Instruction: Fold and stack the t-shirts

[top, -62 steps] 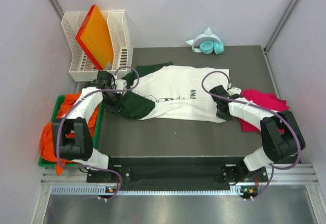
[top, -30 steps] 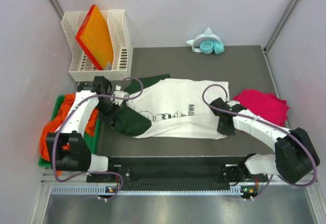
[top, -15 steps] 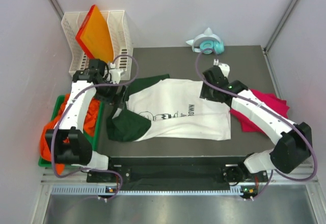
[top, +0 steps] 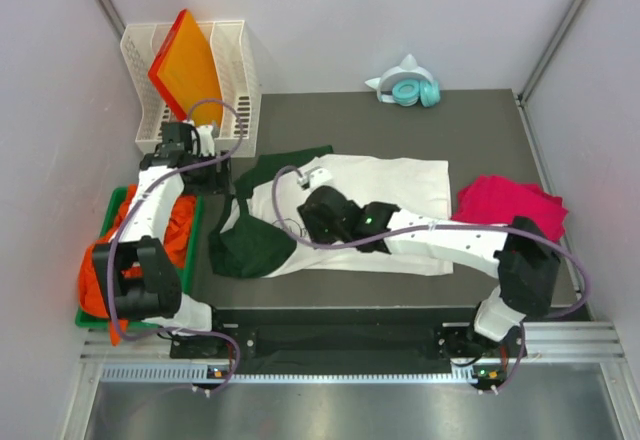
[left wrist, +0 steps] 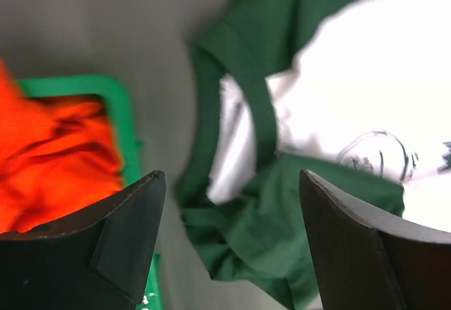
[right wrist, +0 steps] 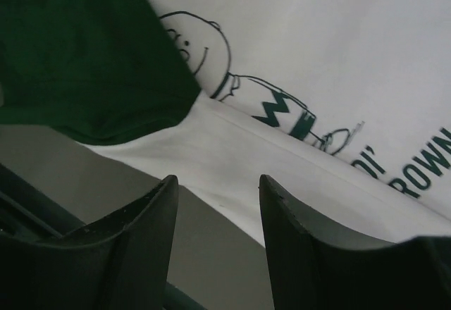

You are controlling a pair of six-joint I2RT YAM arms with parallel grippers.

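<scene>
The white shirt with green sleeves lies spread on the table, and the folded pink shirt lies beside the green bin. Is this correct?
No. The top external view shows the pink shirt right of the white shirt, far from the green bin.

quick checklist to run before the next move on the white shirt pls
1. Open, empty right jaws: ok, they hang over the white t-shirt by its near edge.
2. Open, empty left jaws: ok, they are spread wide above the near green sleeve.
3. Flat near green sleeve: not ok, it is bunched up.
4. Flat near edge of the shirt: ok, it lies flat on the table.
5. Folded pink t-shirt at the right: ok.
6. All orange clothes inside the green bin: not ok, in the top view they spill over its rim.
</scene>
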